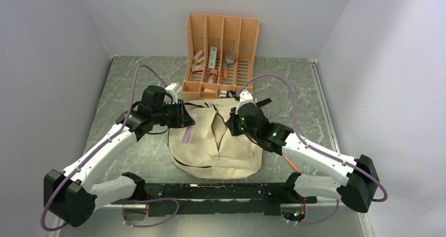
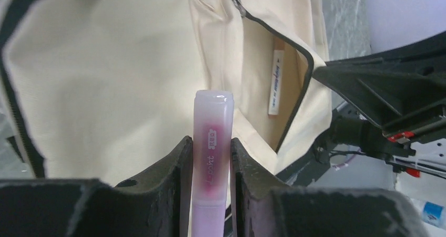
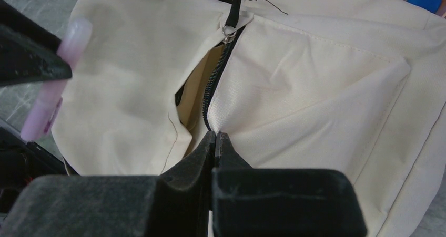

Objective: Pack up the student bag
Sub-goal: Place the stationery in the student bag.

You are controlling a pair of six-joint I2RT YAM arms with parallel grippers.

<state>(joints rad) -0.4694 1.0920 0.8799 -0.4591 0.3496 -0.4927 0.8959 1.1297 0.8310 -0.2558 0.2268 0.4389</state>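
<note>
Student bag (image 1: 223, 150) lies flat on the marble table (image 1: 126, 84), its zipper (image 3: 221, 74) parted, just in front of the orange desk organiser (image 1: 221, 42). My right pincer (image 3: 215, 138) is clenched on the bag's fabric edge beside the zipper opening. My left pincer (image 2: 210, 147) grasps a pink marker (image 2: 212, 119), hovering over the bag's left side, near the opening.

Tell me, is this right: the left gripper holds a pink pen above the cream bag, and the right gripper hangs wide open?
Not quite. The right gripper is shut, pinching the student bag beside its zipper, as the right wrist view shows. The left gripper does hold the pink pen above it.
</note>
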